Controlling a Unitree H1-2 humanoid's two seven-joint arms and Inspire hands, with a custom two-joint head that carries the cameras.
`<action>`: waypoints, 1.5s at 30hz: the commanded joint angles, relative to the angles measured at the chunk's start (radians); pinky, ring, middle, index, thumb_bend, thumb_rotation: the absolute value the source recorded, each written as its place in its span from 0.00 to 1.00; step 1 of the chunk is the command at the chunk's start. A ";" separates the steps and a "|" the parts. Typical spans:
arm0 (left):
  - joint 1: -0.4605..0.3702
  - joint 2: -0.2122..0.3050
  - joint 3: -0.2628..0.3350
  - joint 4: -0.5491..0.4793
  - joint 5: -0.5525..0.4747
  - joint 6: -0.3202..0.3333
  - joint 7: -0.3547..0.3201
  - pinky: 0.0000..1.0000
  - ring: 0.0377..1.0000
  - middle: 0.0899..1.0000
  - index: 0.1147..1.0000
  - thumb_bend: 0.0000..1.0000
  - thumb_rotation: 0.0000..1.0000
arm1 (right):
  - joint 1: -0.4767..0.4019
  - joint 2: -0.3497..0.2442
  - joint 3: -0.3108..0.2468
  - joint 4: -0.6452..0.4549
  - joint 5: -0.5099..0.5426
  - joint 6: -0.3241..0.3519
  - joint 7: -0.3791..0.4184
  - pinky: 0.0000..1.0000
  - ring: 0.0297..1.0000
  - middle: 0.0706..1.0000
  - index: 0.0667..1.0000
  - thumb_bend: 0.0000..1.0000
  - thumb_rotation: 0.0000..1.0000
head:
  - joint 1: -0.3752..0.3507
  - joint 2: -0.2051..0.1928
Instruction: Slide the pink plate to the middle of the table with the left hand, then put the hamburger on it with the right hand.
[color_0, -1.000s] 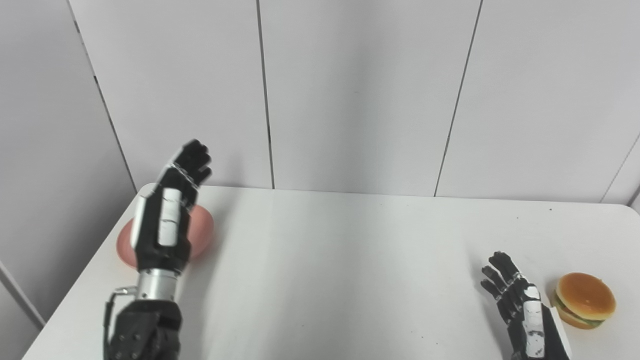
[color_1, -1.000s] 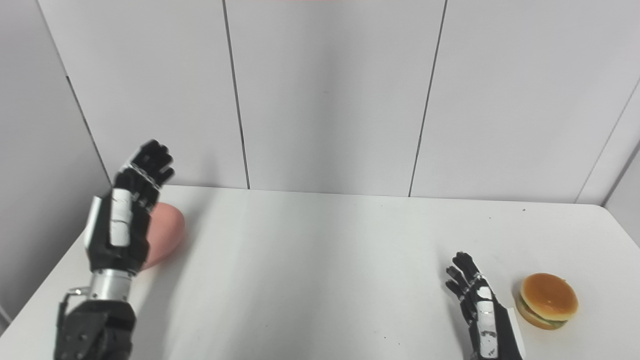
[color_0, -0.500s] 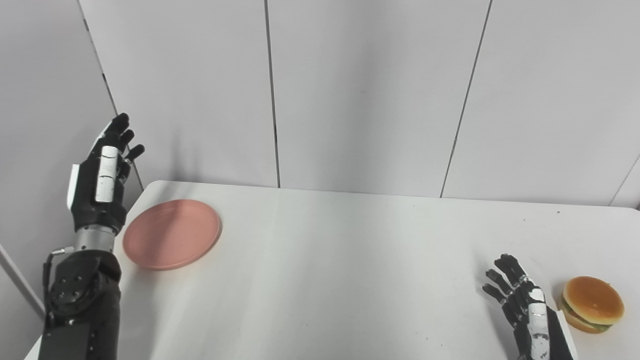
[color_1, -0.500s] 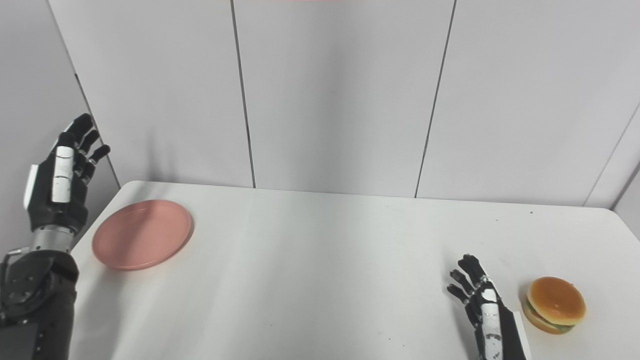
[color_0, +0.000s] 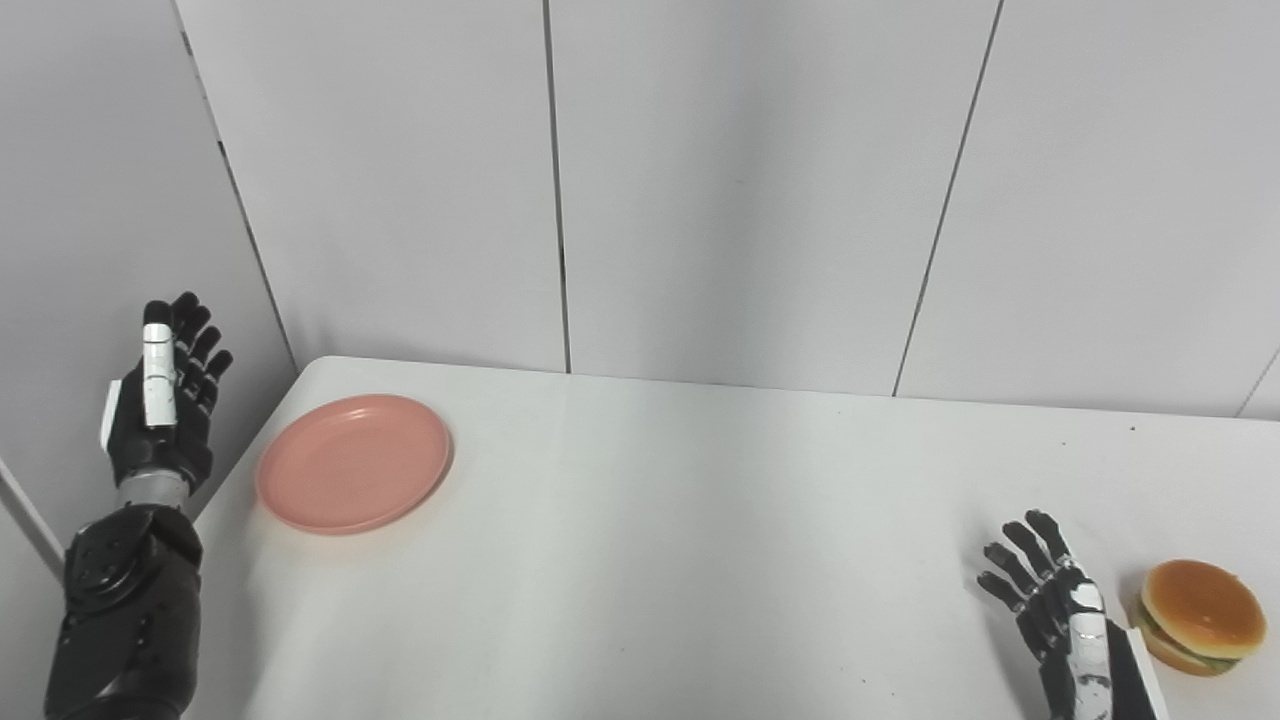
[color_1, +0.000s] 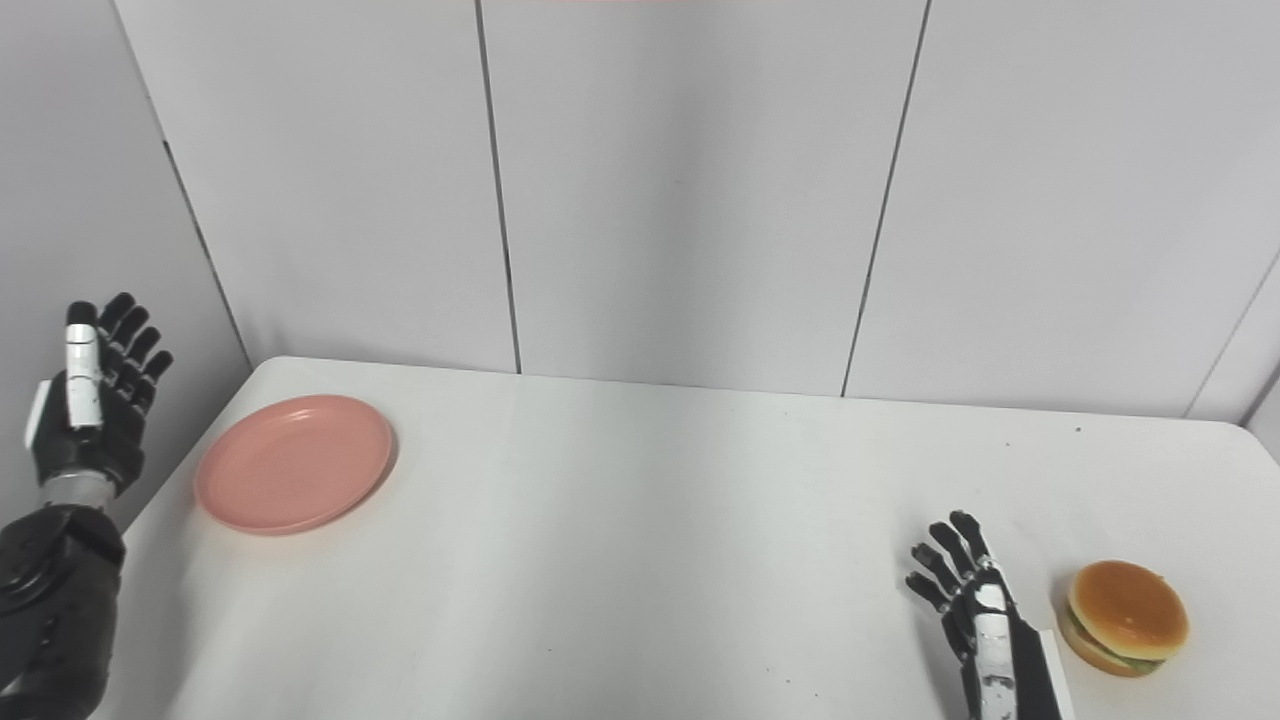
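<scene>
- Left hand (color_0: 160, 400), fingers spread and empty, hangs off the table edge, pink plate (color_0: 352, 462) to its right.
- Right hand (color_0: 1055, 600) (also splayed, empty) has the hamburger (color_0: 1200, 615) just beside it, rightward.

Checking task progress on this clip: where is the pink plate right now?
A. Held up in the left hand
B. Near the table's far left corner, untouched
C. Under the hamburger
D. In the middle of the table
B: the pink plate lies flat near the table's far left corner, with the open left hand off the table edge beside it, not touching.
</scene>
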 joint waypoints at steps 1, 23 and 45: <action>-0.042 0.022 0.009 0.006 -0.007 -0.058 -0.006 0.94 0.96 0.95 0.86 0.80 0.84 | 0.062 0.032 0.013 0.052 0.004 0.002 -0.002 0.82 0.85 0.90 0.91 0.80 1.00 | 0.000 0.001; -0.045 -0.007 -0.060 0.214 0.019 -0.082 -0.061 0.91 0.93 0.91 0.82 0.83 0.76 | 0.078 0.040 0.021 0.015 -0.005 0.028 -0.013 0.78 0.82 0.88 0.89 0.80 1.00 | -0.029 0.021; -0.019 -0.081 -0.119 0.166 0.000 -0.025 -0.144 0.93 0.96 0.93 0.88 0.86 0.80 | 0.098 0.037 0.026 0.008 -0.024 0.018 -0.024 0.80 0.82 0.87 0.89 0.77 1.00 | -0.054 -0.024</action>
